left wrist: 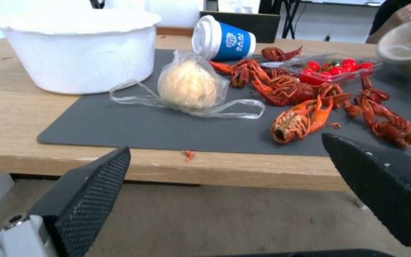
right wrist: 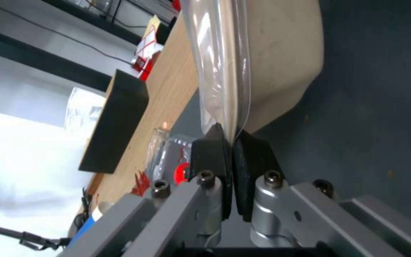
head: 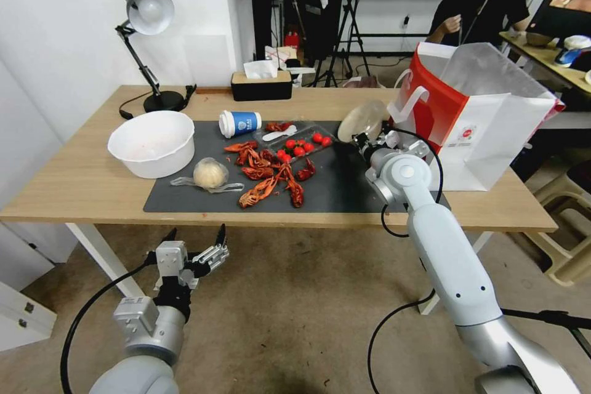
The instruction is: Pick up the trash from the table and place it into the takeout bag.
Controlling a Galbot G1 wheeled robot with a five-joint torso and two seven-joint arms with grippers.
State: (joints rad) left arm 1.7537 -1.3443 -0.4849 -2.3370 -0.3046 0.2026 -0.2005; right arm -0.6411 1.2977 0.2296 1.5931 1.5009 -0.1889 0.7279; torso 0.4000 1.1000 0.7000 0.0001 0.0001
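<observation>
**Desk:** Start with what is closest to you.

**Operator:** At the lower left of the head view I see the left gripper [head: 196, 244], parked below the table edge over the floor, its fingers spread wide with nothing between them. In the left wrist view the same two black pads [left wrist: 91, 192] stand far apart at the bottom of the frame.

**Desk:** And the right arm?

**Operator:** It reaches up through the centre right of the head view. The right gripper [head: 363, 138] is over the dark grey mat [head: 345, 188], pressed together on the rim of the round translucent lidded container [head: 363, 118], which is tipped up on edge. In the right wrist view I see the pads [right wrist: 215, 150] pinching the thin clear rim, the container's pale body [right wrist: 282, 53] rising above them. I cannot tell whether anything is in it.

**Desk:** What lies on the mat?

**Operator:** Near the front edge, centre left, the plastic-wrapped pale ball [head: 210, 173]. To the right of it the red crayfish shells [head: 271, 175] are scattered loose. Behind them a clear plastic tray [head: 301, 143] holds small red tomatoes. The blue-and-white paper cup [head: 239, 123] lies on its side at the mat's far edge.

**Desk:** Other containers?

**Operator:** A white bowl [head: 152, 143] sits on the table [head: 80, 184] left of the mat; I see only a faint pinkish residue inside. At the right, the takeout bag [head: 480, 117] stands upright, mouth open, just beside the raised container. I cannot see what is in it.
</observation>
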